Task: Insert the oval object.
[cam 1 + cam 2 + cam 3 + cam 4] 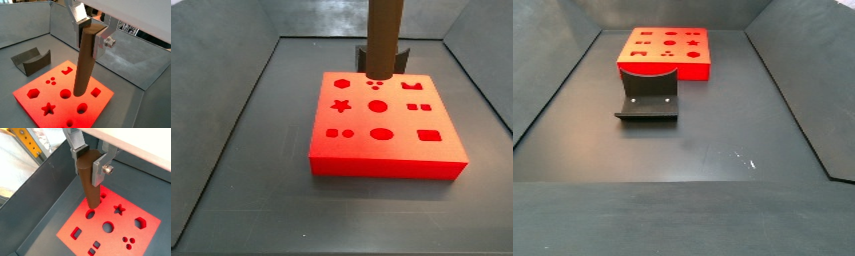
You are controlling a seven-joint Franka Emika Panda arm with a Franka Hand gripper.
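The gripper (89,27) hangs over the red block (385,135), its fingers (99,169) closed on the top of the peg (83,62), which stands upright with its lower end just above the block's face in both wrist views. In a side view the peg (384,38) stands over the block's far edge, near the three small round cutouts. The arch block (648,96) lies on the bench (714,130) just beside 1 block edge, with open floor around it.
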